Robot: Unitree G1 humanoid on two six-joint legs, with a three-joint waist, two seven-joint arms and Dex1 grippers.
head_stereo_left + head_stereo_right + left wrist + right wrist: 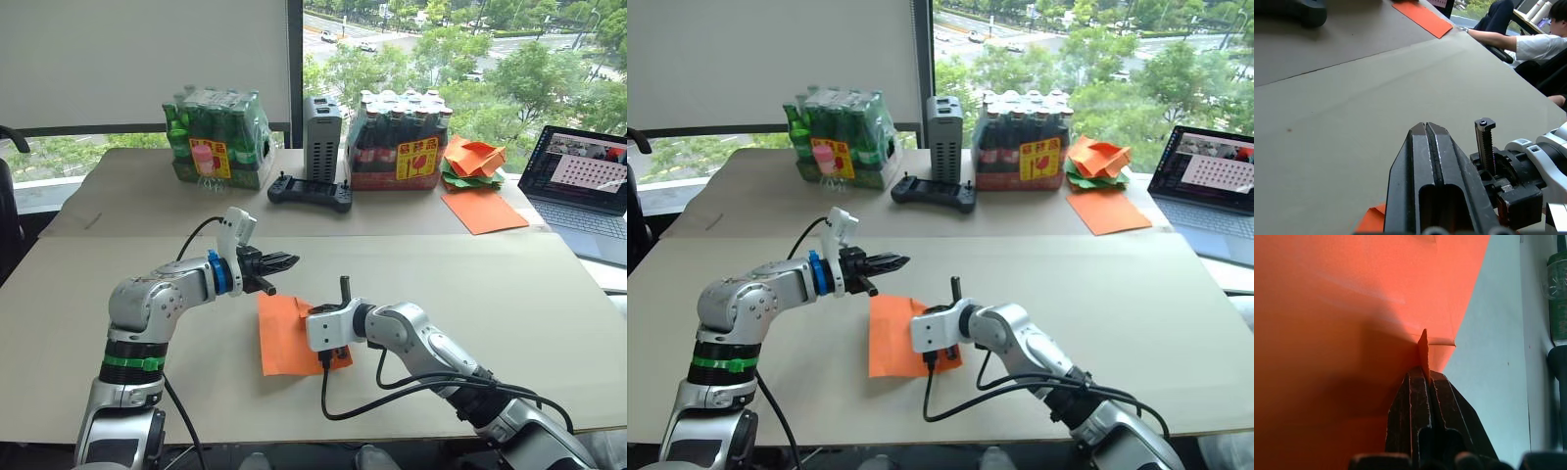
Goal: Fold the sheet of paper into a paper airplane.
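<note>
Now the right gripper (1422, 377) pinches an edge of the sheet of paper (284, 328).
Nearest on the table (470, 294), the sheet lies flat; I judge the fold goes best by lifting this nipped edge slowly and keeping it square. Just beyond, the left gripper (284, 261) hovers with fingers pressed together, holding nothing, free to pin the paper. Farther back lies another orange sheet (483, 210).

Head stereo pair looks forward and down over the worktop (509, 294) toward the window. Left wrist camera sights along its gripper (1426, 128) across the worktop; right wrist camera sits close above the sheet of paper (1327, 333), also in the head views.
</note>
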